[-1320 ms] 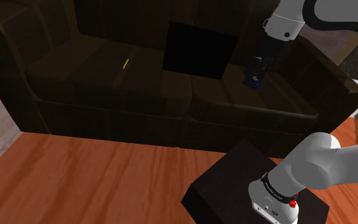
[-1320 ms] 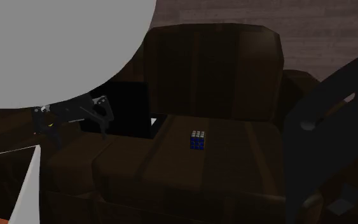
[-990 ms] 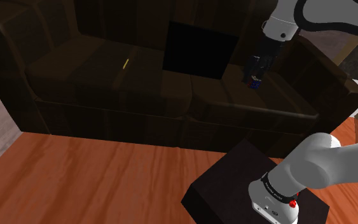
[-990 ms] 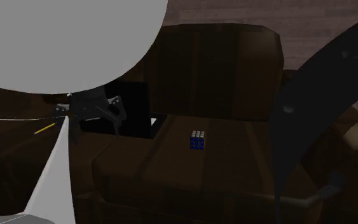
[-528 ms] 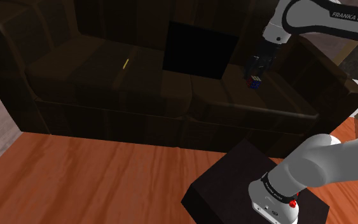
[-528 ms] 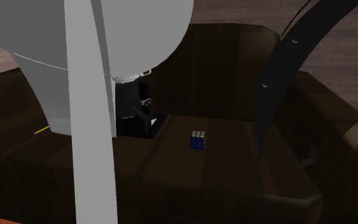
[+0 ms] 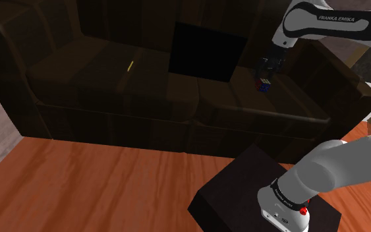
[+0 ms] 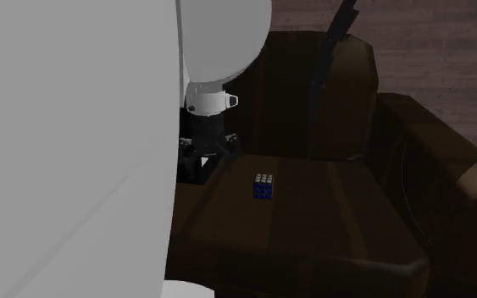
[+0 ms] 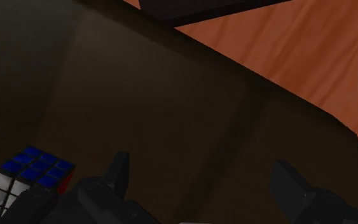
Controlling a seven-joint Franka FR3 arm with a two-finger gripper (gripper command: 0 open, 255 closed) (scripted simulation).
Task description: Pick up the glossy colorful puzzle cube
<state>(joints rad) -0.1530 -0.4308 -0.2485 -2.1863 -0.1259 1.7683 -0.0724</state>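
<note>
The puzzle cube [image 7: 263, 84] rests on the right seat cushion of a dark brown sofa [image 7: 111, 86]. It shows blue, white and red faces [image 9: 26, 181] and sits upright on the cushion [image 8: 263, 185]. My black gripper [image 7: 268, 68] hovers just above and behind it in the shoulder view. In the second exterior view the gripper [image 8: 201, 162] hangs to the cube's left, partly hidden by the white arm. In the wrist view the gripper [image 9: 203, 184] is open with only cushion between its fingers [image 9: 117, 170]. The cube lies outside them, beside one finger.
A thin yellow stick [image 7: 130, 65] lies on the sofa's left cushion. A black square [image 7: 207, 51] stands against the backrest in the middle. The sofa's arm [image 7: 348, 86] rises right of the cube. Reddish wood floor [image 7: 111, 191] lies in front, with the dark stand [image 7: 243, 191].
The arm has swung so that the gripper rose slightly off the cube in the shoulder view and travelled right toward the cube in the second exterior view. The cube has not moved.
</note>
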